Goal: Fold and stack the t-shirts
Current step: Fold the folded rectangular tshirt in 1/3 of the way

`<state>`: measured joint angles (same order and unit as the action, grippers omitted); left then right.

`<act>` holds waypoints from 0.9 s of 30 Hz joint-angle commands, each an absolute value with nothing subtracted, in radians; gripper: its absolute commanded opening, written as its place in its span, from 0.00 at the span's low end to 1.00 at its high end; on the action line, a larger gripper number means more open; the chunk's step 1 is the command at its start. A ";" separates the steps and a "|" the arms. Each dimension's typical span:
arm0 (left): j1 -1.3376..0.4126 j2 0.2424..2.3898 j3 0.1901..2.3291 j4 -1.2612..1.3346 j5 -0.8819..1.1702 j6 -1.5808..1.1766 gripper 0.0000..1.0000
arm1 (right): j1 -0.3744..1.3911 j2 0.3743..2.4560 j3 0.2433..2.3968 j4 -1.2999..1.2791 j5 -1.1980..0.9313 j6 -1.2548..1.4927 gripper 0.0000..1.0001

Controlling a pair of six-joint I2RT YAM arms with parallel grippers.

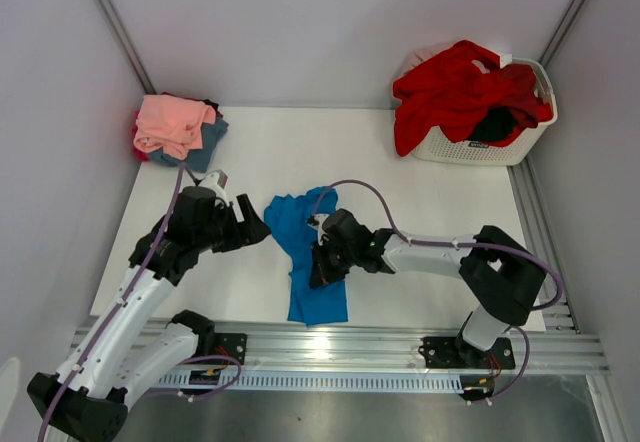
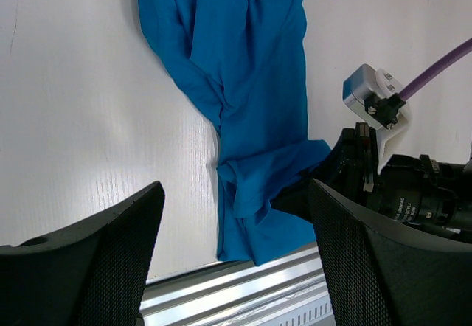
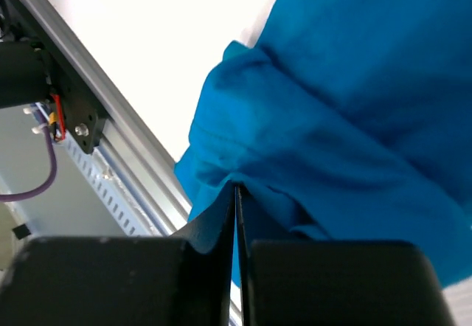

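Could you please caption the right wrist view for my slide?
Right hand shut on a fold of the bright blue t-shirt, beside the table's aluminium rail.

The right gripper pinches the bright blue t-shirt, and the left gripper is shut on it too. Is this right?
No: the left gripper is open and holds nothing, as the left wrist view shows. The right gripper does pinch the bright blue t-shirt.

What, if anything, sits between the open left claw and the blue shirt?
Nothing visible: only bare table lies between the left gripper and the blue t-shirt. The right gripper pinches the shirt from the opposite side.
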<state>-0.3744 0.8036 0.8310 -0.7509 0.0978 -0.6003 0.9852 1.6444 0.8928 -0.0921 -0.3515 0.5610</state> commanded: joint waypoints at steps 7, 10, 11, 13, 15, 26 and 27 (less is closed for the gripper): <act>-0.370 0.793 0.865 -0.733 0.084 -0.569 0.82 | 0.950 1.716 1.037 -0.107 -0.327 0.474 0.00; -0.370 0.804 0.871 -0.732 0.086 -0.565 0.81 | 0.920 1.738 1.078 -0.130 -0.327 0.448 0.00; -0.370 0.804 0.870 -0.730 0.084 -0.565 0.82 | 0.913 1.741 1.095 -0.133 -0.325 0.442 0.00; -0.370 0.804 0.870 -0.727 0.081 -0.561 0.81 | 0.882 1.753 1.114 -0.135 -0.325 0.430 0.00; -0.370 0.807 0.868 -0.723 0.080 -0.561 0.81 | 0.859 1.769 1.144 -0.133 -0.345 0.417 0.00; -0.370 0.824 0.885 -0.730 0.078 -0.554 0.81 | 0.781 1.948 1.284 -0.112 -0.310 0.380 0.52; -0.370 0.822 0.887 -0.730 0.077 -0.551 0.81 | 0.779 1.942 1.287 -0.107 -0.281 0.371 0.57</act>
<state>-0.3744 0.8288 0.8356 -0.7437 0.0875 -0.5808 0.7788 1.9491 1.2396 -0.1421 -0.3283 0.4038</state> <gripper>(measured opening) 0.813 0.545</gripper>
